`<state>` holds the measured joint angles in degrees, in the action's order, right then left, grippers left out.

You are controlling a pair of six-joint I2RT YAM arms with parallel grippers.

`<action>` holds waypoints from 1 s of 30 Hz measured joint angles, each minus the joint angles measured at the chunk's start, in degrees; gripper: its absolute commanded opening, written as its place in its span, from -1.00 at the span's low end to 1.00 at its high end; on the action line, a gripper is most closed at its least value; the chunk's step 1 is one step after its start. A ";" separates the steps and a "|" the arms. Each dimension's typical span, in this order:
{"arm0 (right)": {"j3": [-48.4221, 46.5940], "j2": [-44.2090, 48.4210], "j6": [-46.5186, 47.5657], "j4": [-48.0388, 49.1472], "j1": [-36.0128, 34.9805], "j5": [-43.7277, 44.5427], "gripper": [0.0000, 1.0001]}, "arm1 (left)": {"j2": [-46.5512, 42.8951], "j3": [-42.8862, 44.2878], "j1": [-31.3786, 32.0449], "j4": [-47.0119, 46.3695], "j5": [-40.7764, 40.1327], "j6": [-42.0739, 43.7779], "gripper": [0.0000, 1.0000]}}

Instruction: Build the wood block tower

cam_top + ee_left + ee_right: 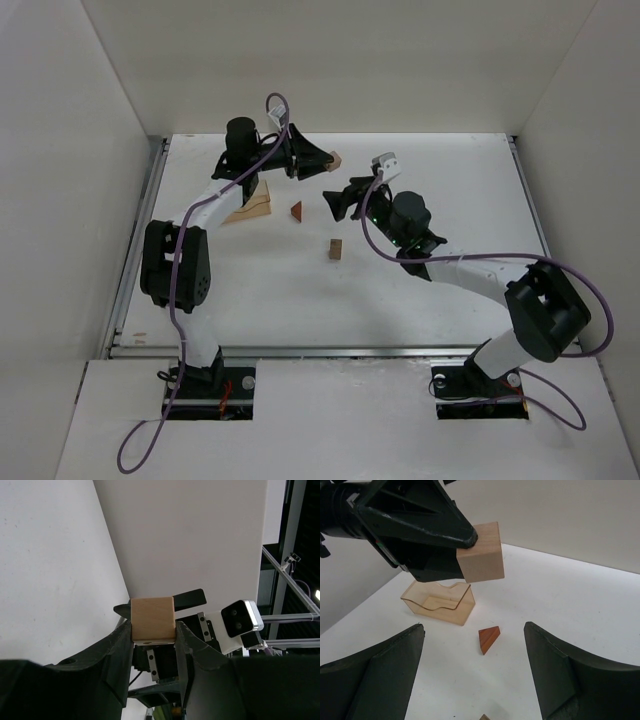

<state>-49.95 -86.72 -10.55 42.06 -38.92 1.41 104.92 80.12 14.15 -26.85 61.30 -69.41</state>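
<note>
Left gripper (153, 629) clamps the tan cuboid (481, 552) between its jaws, above the table (450, 170); cuboid is plain pale wood; right gripper (472, 630) stands wide and empty at 6 o'clock of it; reddish-brown triangular piece (489, 639) lies at 7 o'clock, pale wooden tray (437, 604) at 8 o'clock; small brown block (335, 249) lies farther at 6 o'clock.

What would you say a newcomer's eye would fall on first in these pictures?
The pale wooden cube stands out, clamped in the left gripper above the far middle of the white table. Facing it, the right gripper stands open, and a small reddish-brown wooden wedge lies on the table nearby.
</note>
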 measured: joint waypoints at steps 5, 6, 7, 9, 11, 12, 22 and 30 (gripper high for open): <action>-1.57 -0.04 0.11 0.85 0.00 0.33 0.65 | 0.00 0.00 0.04 -0.22 0.09 -0.28 -1.00; -1.88 -0.04 0.13 1.29 0.00 0.42 0.61 | 0.00 0.00 0.04 -0.26 0.09 -0.33 -1.00; -2.12 -0.04 0.13 1.95 0.00 0.57 0.59 | 0.00 0.00 0.04 -0.31 0.09 -0.35 -1.00; -2.36 -0.04 0.20 2.71 0.00 0.79 0.50 | 0.00 0.00 0.02 -0.33 0.09 -0.35 -1.00; -2.51 -0.17 0.24 3.21 0.00 1.03 0.43 | 0.00 0.00 0.02 -0.35 0.09 -0.37 -1.00; -2.71 -0.37 0.24 3.41 0.00 1.14 0.41 | 0.00 0.00 0.02 -0.35 0.11 -0.37 -1.00; -5.68 -4.46 0.22 3.48 0.00 1.53 0.33 | 0.00 -0.61 0.02 -0.70 0.13 -0.98 -1.00; -6.60 -4.85 0.22 3.56 0.31 2.27 0.23 | 0.00 -0.96 0.02 -0.81 0.13 -1.07 -1.00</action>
<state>-56.55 -91.57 -10.33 45.63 -38.61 3.68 104.92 79.15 14.17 -27.66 61.43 -70.48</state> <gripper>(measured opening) 0.641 0.316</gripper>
